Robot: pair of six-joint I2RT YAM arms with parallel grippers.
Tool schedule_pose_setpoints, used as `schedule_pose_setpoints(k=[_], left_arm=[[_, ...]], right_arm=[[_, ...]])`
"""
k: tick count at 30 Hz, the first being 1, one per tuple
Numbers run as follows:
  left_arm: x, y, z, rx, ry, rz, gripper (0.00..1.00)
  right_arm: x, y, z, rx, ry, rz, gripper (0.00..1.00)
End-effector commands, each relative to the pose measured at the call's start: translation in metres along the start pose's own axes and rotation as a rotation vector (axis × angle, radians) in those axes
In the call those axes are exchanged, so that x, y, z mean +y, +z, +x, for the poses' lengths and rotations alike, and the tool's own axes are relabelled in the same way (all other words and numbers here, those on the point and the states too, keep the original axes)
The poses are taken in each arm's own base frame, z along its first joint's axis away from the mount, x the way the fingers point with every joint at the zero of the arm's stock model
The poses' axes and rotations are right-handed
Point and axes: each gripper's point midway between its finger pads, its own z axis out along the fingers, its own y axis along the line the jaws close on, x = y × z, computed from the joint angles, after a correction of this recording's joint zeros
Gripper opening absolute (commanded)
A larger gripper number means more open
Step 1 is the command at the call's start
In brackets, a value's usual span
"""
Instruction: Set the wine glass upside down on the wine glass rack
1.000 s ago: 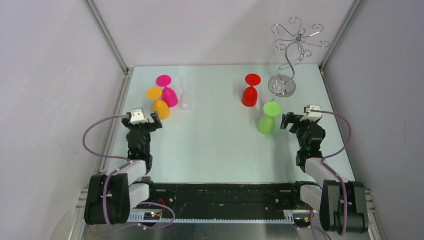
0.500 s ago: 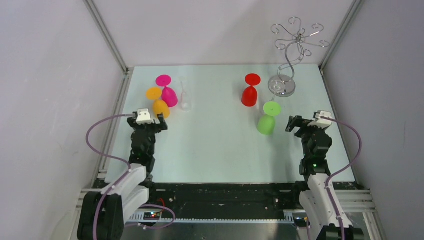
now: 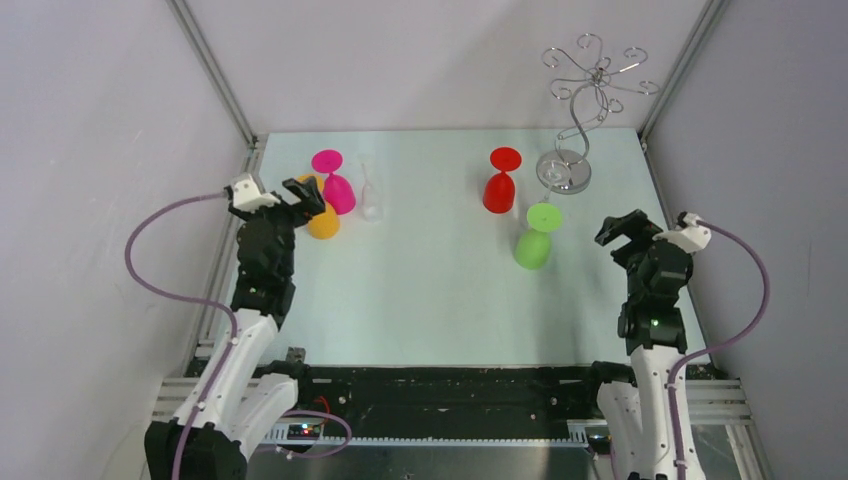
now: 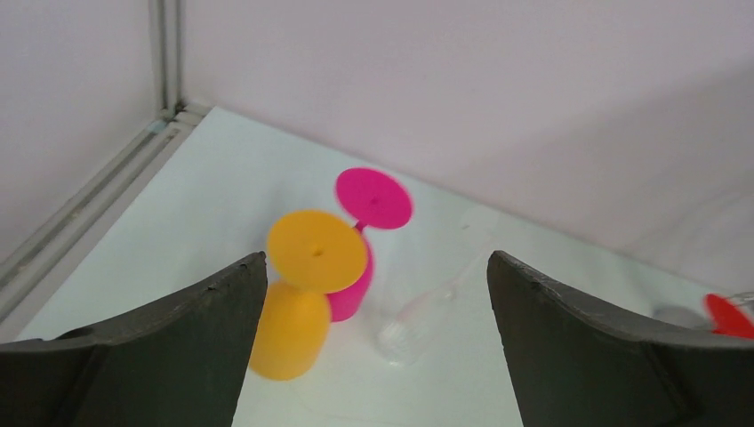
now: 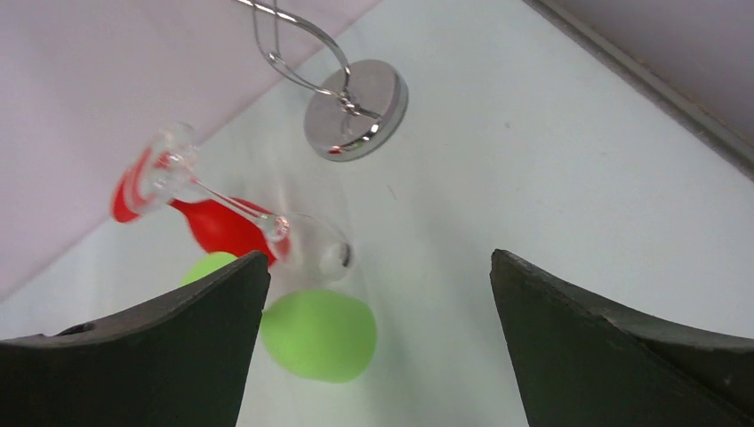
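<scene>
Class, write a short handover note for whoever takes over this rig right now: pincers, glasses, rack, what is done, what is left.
Left pincer: open, empty, by the orange glass.
Right pincer: open, empty, right of the green glass.
Wine glass rack: far right corner, nothing hanging on it.
Glasses, all bowl-down on the table: orange, pink glass and a clear glass far left; red glass, green and a second clear glass near the rack.
Done: nothing.
Left: grasp a glass and hang it upside down on the rack.
</scene>
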Motion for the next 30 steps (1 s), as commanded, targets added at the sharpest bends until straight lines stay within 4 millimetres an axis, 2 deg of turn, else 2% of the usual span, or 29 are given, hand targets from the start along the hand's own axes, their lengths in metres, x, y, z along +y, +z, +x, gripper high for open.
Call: schedule_pose_setpoints(k=[1, 4, 6, 7, 8, 9, 11, 14, 16, 18, 21, 22, 25, 26, 27, 29, 30], left_arm=[[-0.027, -0.001, -0.014, 0.081, -0.110, 0.068, 0.98], [-0.044, -0.005, -0.031, 0.128, -0.145, 0.132, 0.98], [-0.048, -0.008, -0.038, 0.167, -0.160, 0.124, 0.98], [-0.047, -0.009, -0.040, 0.178, -0.155, 0.116, 0.98], [-0.046, -0.012, -0.045, 0.187, -0.150, 0.103, 0.98], [-0.046, -0.014, -0.050, 0.180, -0.145, 0.103, 0.98], [-0.032, -0.020, -0.052, 0.158, -0.151, 0.037, 0.98], [-0.010, -0.026, -0.051, 0.149, -0.144, -0.072, 0.98], [-0.007, -0.027, -0.050, 0.156, -0.103, -0.082, 0.98], [-0.015, -0.028, -0.049, 0.176, -0.066, -0.032, 0.98], [-0.022, -0.029, -0.044, 0.200, -0.015, 0.014, 0.98], [-0.025, -0.030, -0.040, 0.211, 0.000, 0.035, 0.98], [-0.034, -0.035, -0.031, 0.234, 0.122, 0.106, 0.98], [-0.032, -0.036, -0.028, 0.237, 0.143, 0.101, 0.98], [-0.034, -0.037, -0.027, 0.238, 0.166, 0.111, 0.98], [-0.037, -0.039, -0.024, 0.244, 0.180, 0.124, 0.98], [-0.042, -0.040, -0.023, 0.248, 0.185, 0.138, 0.98]], right_arm=[[0.031, -0.015, -0.016, 0.093, 0.163, -0.101, 1.00], [0.058, -0.023, -0.050, 0.095, 0.309, -0.222, 1.00], [0.066, -0.019, -0.064, 0.129, 0.420, -0.264, 1.00], [0.062, -0.018, -0.075, 0.115, 0.462, -0.262, 0.99], [0.074, -0.017, -0.078, 0.157, 0.541, -0.322, 0.98], [0.072, -0.015, -0.084, 0.158, 0.583, -0.330, 0.96], [0.089, -0.013, -0.105, 0.152, 0.667, -0.439, 0.96], [0.096, -0.002, -0.121, 0.139, 0.741, -0.494, 0.95], [0.104, 0.004, -0.132, 0.144, 0.786, -0.539, 0.95], [0.111, 0.011, -0.141, 0.162, 0.821, -0.577, 0.95], [0.119, 0.028, -0.149, 0.178, 0.876, -0.600, 0.95], [0.126, 0.030, -0.158, 0.166, 0.876, -0.613, 0.95], [0.130, 0.056, -0.160, 0.181, 0.913, -0.582, 0.95], [0.136, 0.060, -0.167, 0.167, 0.919, -0.582, 0.95], [0.134, 0.073, -0.163, 0.178, 0.939, -0.557, 0.95], [0.140, 0.089, -0.168, 0.169, 0.966, -0.538, 0.95], [0.139, 0.103, -0.160, 0.187, 0.992, -0.506, 0.95]])
